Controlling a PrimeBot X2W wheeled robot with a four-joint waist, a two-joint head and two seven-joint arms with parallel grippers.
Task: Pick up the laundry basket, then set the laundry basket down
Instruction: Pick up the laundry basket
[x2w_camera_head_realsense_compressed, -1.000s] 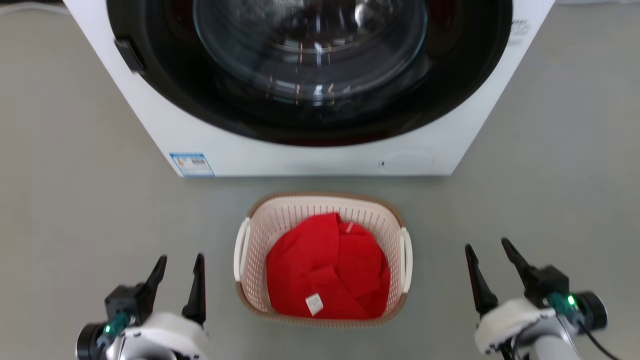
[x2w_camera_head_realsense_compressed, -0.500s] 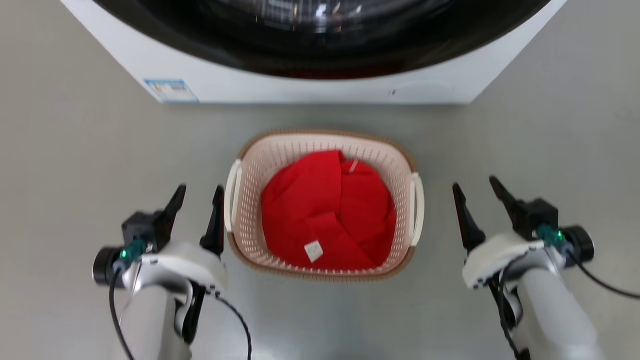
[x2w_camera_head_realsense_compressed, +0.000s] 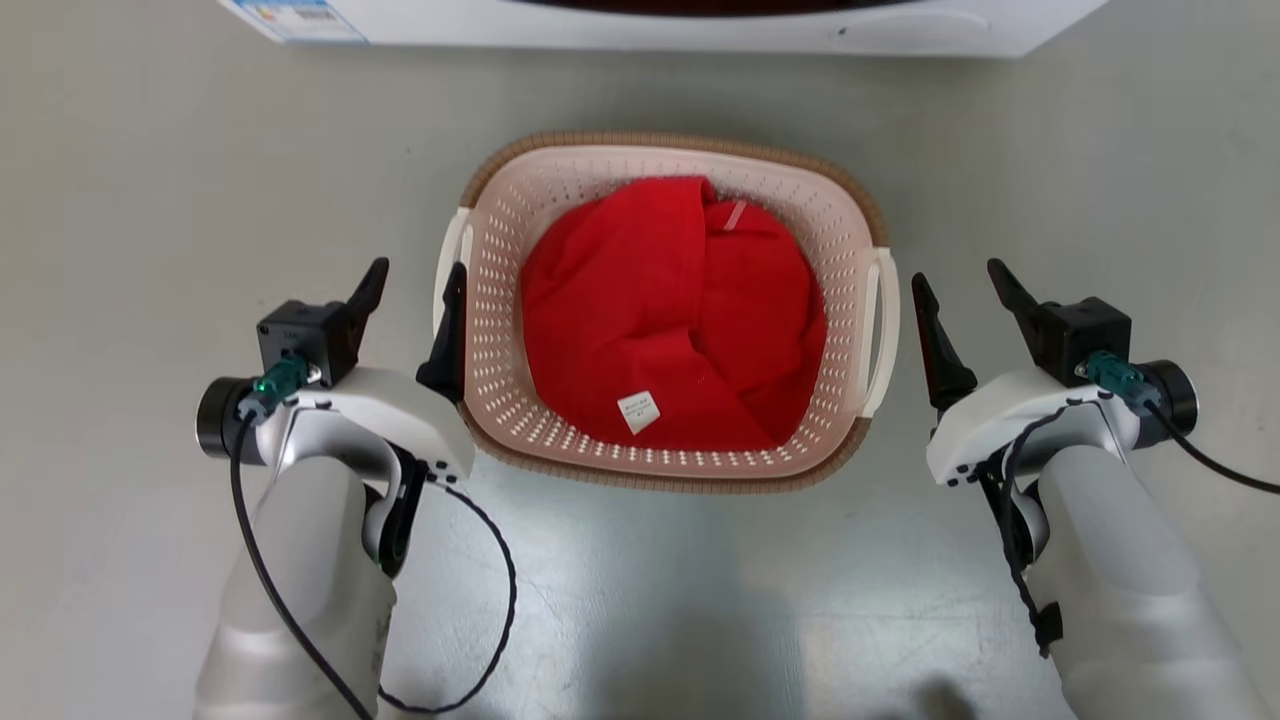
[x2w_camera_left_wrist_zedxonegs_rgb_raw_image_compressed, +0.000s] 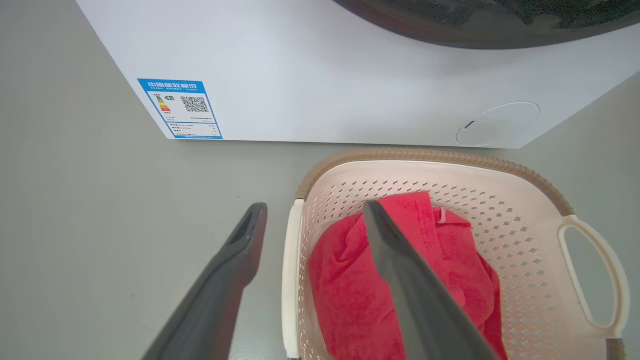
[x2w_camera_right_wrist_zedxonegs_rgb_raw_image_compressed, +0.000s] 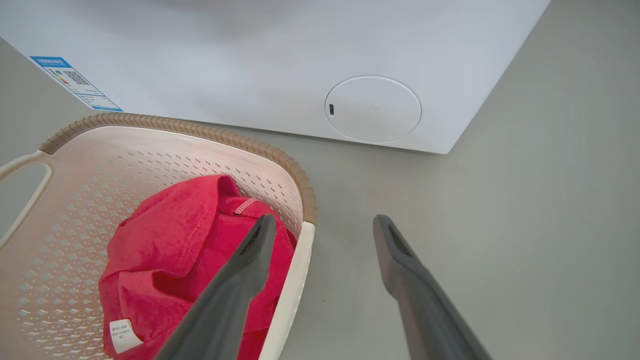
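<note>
At 9 o'clock of the laundry basket (x2w_camera_head_realsense_compressed: 490, 330) the left gripper (x2w_camera_head_realsense_compressed: 419, 266) is seen, its jaws spread wide with nothing held between them. In the left wrist view the basket's white left handle (x2w_camera_left_wrist_zedxonegs_rgb_raw_image_compressed: 289, 260) is framed between the two dark fingers (x2w_camera_left_wrist_zedxonegs_rgb_raw_image_compressed: 232, 272) — one over the grey floor (x2w_camera_head_realsense_compressed: 150, 200), the other over the basket's inside. Whether either finger touches the handle cannot be told.

The basket itself is set on the floor near the middle of the head view. The white washer (x2w_camera_head_realsense_compressed: 600, 25) is found at its 12 o'clock, near but apart from the brown rim. A red garment (x2w_camera_head_realsense_compressed: 660, 310) is heaped inside, and a small white label (x2w_camera_head_realsense_compressed: 637, 410) is shown at the garment's 6 o'clock.

At the basket's 3 o'clock the right gripper (x2w_camera_head_realsense_compressed: 953, 271) is placed, just beside the white right handle (x2w_camera_head_realsense_compressed: 888, 320) — a narrow gap is seen between them in the head view. Its jaws are likewise spread wide and empty. In the right wrist view the basket's near edge is seen between its fingers.
</note>
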